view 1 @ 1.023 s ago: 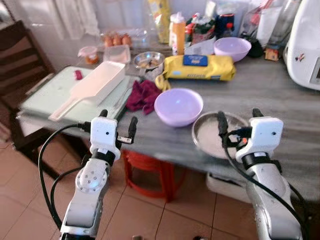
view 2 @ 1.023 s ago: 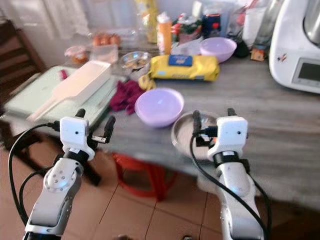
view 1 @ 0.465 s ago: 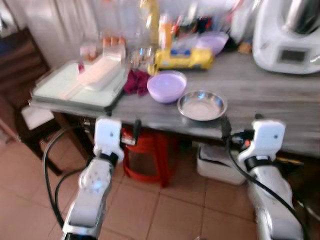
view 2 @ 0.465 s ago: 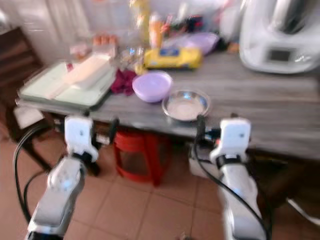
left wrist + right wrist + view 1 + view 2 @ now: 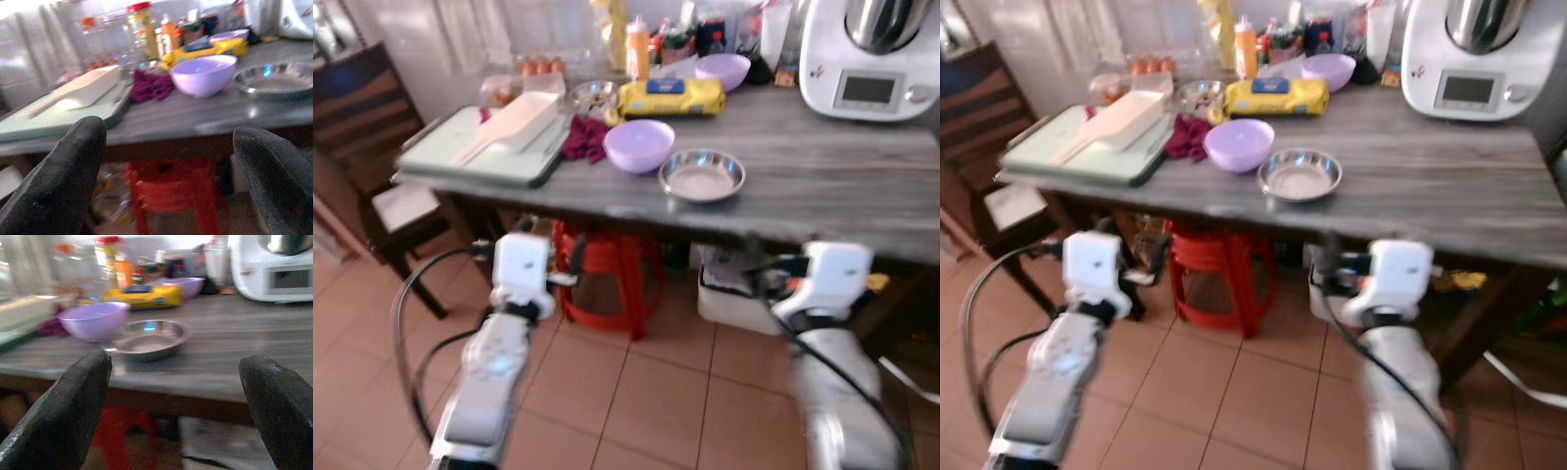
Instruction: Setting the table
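Left eye view has me standing off from the counter (image 5: 822,186), both arms raised in front, hands above its edge. My left hand (image 5: 540,257) is spread and empty; my right hand (image 5: 781,264) is spread and empty too, though it is blurred.

As I judge it, the risk is in the approach: both hands sit higher than the counter's front edge, so lowering them too soon could knock the fingers into that edge or the red stool (image 5: 604,277) under it. A low reach could also shove the steel bowl (image 5: 702,176) into the lilac bowl (image 5: 639,146), since the two stand just beside each other.

From my right hand, the steel bowl lies ahead, below, and slightly toward my left, near the counter's front edge. From my left hand, the lilac bowl is ahead, below and off to my right, with the crimson cloth (image 5: 584,139) beside it and the pale green tray (image 5: 460,162) more directly ahead.
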You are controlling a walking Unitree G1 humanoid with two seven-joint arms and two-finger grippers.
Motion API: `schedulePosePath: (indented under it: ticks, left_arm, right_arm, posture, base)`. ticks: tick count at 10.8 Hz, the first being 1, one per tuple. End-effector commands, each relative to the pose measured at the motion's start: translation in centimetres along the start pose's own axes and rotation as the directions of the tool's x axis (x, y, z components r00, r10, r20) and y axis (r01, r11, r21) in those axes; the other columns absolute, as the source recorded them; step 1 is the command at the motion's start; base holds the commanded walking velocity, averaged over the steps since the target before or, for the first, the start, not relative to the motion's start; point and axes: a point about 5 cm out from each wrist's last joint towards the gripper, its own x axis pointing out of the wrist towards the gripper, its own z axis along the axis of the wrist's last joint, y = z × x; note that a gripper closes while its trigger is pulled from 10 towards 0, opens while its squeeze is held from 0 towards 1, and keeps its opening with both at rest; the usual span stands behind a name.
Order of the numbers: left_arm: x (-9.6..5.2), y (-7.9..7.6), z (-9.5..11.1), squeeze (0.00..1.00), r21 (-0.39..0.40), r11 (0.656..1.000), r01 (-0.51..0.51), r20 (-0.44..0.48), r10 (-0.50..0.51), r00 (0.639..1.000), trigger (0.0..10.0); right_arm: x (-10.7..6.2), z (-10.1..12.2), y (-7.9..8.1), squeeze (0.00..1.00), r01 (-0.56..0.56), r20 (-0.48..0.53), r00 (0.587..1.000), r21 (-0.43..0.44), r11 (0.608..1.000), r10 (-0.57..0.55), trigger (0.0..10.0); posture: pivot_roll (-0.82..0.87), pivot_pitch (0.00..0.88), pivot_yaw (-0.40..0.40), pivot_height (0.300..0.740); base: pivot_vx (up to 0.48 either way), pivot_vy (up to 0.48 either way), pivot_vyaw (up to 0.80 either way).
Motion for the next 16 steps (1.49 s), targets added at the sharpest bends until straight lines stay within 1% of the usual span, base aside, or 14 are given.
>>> schedulePosePath:
  ticks: [1,2,3,4,5,6,7,8,9,10,12,13,14,16]
  left_arm:
    - [-0.1,-0.1,-0.3,0.0,0.006,1.0,0.005,-0.008,-0.005,1.0,10.0]
    - [0.0,-0.1,-0.3,0.0,0.007,1.0,0.006,-0.008,-0.006,1.0,10.0]
    - [0.1,0.0,-0.3,0.0,0.008,1.0,0.005,-0.008,-0.005,1.0,10.0]
    - [0.0,0.1,-0.3,0.0,0.011,1.0,0.004,-0.008,-0.004,1.0,10.0]
    - [-0.1,0.1,-0.4,0.0,0.013,1.0,0.006,-0.01,-0.006,1.0,10.0]
    - [-0.1,0.1,-0.3,0.0,0.015,1.0,0.013,-0.008,-0.013,1.0,10.0]
    - [0.0,0.0,-0.3,0.0,0.013,1.0,0.019,-0.005,-0.019,1.0,10.0]
    - [0.0,0.0,-0.3,0.0,0.013,1.0,0.023,-0.004,-0.023,1.0,10.0]
    - [0.1,0.0,-0.3,0.0,0.012,1.0,0.025,-0.003,-0.025,1.0,10.0]
    - [0.2,0.0,-0.1,0.0,0.011,0.999,0.034,0.014,-0.034,0.999,10.0]
    - [0.2,-0.1,-0.1,0.0,-0.003,0.999,0.043,0.015,-0.043,0.999,10.0]
    - [0.4,-0.3,0.1,0.0,-0.033,0.998,0.058,0.028,-0.057,0.998,10.0]
    - [0.4,-0.4,0.3,0.0,-0.033,0.998,0.061,0.033,-0.06,0.998,10.0]
    - [0.1,-0.6,0.0,0.0,-0.031,0.997,0.07,0.032,-0.069,0.997,10.0]
  right_arm:
    - [0.0,0.3,0.2,0.0,-0.019,0.008,1.0,0.016,1.0,0.018,10.0]
    - [0.1,0.1,0.2,0.0,-0.01,-0.017,1.0,0.031,0.999,0.01,10.0]
    - [0.2,0.1,0.2,0.0,-0.011,-0.015,1.0,0.023,1.0,0.011,10.0]
    - [0.1,0.3,0.1,0.24,0.013,-0.001,1.0,0.012,1.0,-0.013,10.0]
    - [0.1,0.1,-0.1,0.03,0.031,-0.001,1.0,-0.044,0.999,-0.031,10.0]
    - [0.2,0.0,0.1,0.0,0.003,0.001,1.0,-0.03,1.0,-0.003,10.0]
    - [0.4,0.1,-0.4,0.0,0.078,0.031,0.997,-0.075,0.994,-0.076,10.0]
    - [0.3,0.1,-0.6,0.0,0.057,0.014,0.998,-0.047,0.997,-0.057,10.0]
    - [0.3,0.0,-0.8,0.0,0.078,-0.005,0.997,-0.025,0.997,-0.078,10.0]
    - [0.1,0.1,-0.3,0.0,0.037,0.002,0.999,-0.025,0.999,-0.037,10.0]
    - [0.3,0.7,0.2,0.0,0.01,0.035,0.999,-0.056,0.998,-0.008,10.0]
    - [0.3,0.7,0.1,0.0,0.014,0.034,0.999,-0.053,0.998,-0.012,10.0]
    - [0.3,0.5,0.0,0.0,0.022,0.024,0.999,-0.035,0.999,-0.021,10.0]
    - [0.3,0.4,0.3,0.0,0.019,0.026,1.0,-0.037,0.999,-0.018,10.0]
  posture:
    - [-0.11,0.06,0.106,0.74]
    - [-0.11,0.064,0.109,0.74]
    - [-0.11,0.069,0.113,0.74]
    - [-0.11,0.079,0.118,0.74]
    - [-0.11,0.08,0.119,0.74]
    - [-0.11,0.082,0.119,0.74]
    - [-0.11,0.081,0.12,0.74]
    - [-0.11,0.079,0.12,0.74]
    - [-0.11,0.078,0.12,0.74]
    - [-0.1,0.075,0.121,0.74]
    - [-0.1,0.071,0.123,0.74]
    - [-0.1,0.071,0.123,0.74]
    - [-0.1,0.072,0.121,0.74]
    - [-0.09,0.069,0.105,0.74]
  base:
    - [-0.266,0.0,0.0]
    - [-0.266,0.0,0.0]
    - [-0.266,0.0,0.0]
    - [-0.262,0.0,0.0]
    - [-0.266,0.0,0.0]
    - [-0.27,0.0,0.0]
    - [-0.251,0.0,0.0]
    - [-0.244,0.0,0.0]
    - [-0.244,0.0,0.0]
    - [0.0,0.0,0.0]
    - [0.0,0.0,0.0]
    - [0.0,0.0,0.0]
    - [0.0,0.0,0.0]
    - [0.0,0.0,0.0]
